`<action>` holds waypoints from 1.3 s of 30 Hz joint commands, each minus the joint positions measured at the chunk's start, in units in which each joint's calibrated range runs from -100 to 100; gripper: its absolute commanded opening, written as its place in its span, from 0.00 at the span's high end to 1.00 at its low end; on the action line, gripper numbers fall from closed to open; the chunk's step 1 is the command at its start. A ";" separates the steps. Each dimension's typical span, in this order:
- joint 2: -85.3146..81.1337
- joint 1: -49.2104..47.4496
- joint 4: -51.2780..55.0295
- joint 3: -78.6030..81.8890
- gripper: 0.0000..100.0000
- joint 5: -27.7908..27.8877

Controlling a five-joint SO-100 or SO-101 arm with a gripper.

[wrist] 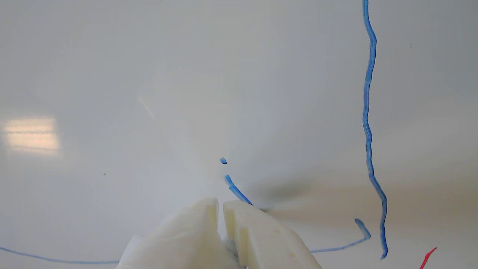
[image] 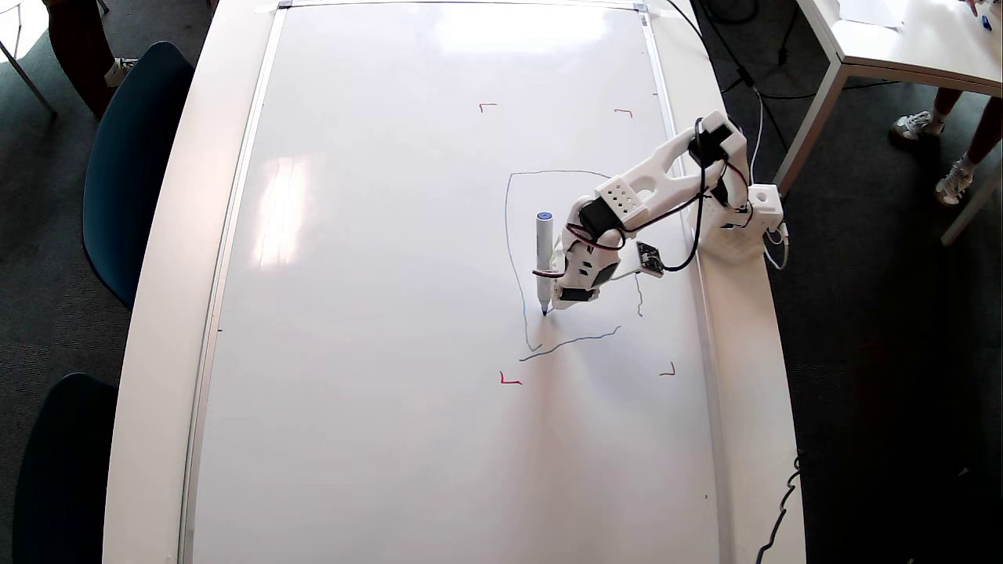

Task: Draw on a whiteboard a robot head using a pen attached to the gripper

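The whiteboard [image: 392,313] lies flat and fills the table. The robot head [image: 556,171] is a partial thin blue outline: top line, long left side, slanted bottom stroke, and a short right stroke, inside red corner marks [image: 509,380]. The pen [image: 544,258] stands upright, strapped to the left side of my gripper [image: 564,301], with its tip touching the board just inside the left line near the lower corner. In the wrist view my gripper [wrist: 220,203] has its jaws together with nothing between them. A long blue line [wrist: 368,112] and a short fresh stroke [wrist: 235,190] show there; the pen is out of that view.
The arm's base [image: 744,215] sits on the white table rim right of the board, and the small circuit board [image: 649,258] on a white mount at the gripper is the camera. Blue chairs [image: 133,157] stand at the left. Another white table [image: 901,39] and a person's feet [image: 913,125] are at the upper right.
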 commanded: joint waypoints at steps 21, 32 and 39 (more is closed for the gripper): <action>-5.01 5.98 5.27 4.18 0.99 4.21; -11.49 5.68 4.58 14.17 0.99 4.42; -12.51 3.32 4.58 15.44 0.99 4.10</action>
